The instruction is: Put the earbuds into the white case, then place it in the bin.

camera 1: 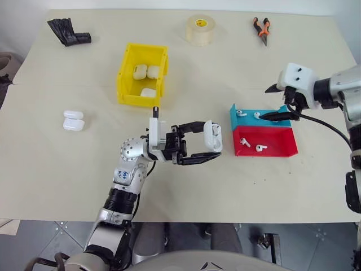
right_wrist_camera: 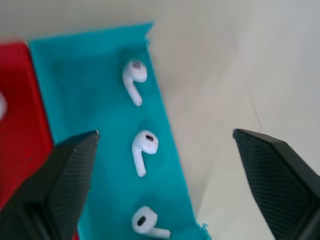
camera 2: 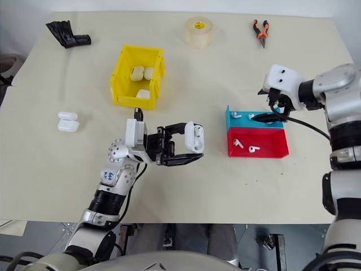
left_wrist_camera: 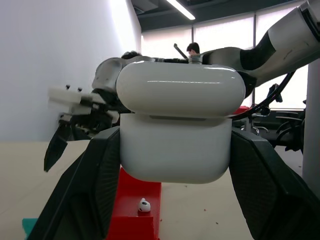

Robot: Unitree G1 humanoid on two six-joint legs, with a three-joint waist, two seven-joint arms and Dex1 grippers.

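From the head views: the left claw [camera 1: 210, 148] is clenched on a white case [camera 1: 212, 136], holding it up over the middle of the tabletop [camera 1: 56, 169], toward the near edge; the case's lid stands wide open. The right claw [camera 1: 277, 101] hangs released, fingers wide apart, over the blue tray [camera 1: 234, 116] near the right edge; just beside it, on the near side, lies the red tray [camera 1: 282, 148], with two earbuds [camera 1: 245, 142] in it. The yellow bin [camera 1: 127, 84], toward the far edge, already has three cases inside; one more case waits near the left edge.

Left wrist view: the case sits squarely between the black fingers [left_wrist_camera: 87, 190] — a seam shows under the lid; one earbud lies in the red tray beyond.

Right wrist view: three earbuds rest in the blue tray under the spread fingers — none touched.

By my reckoning, no earbud is picked up yet; loading, closing and binning this case remain.
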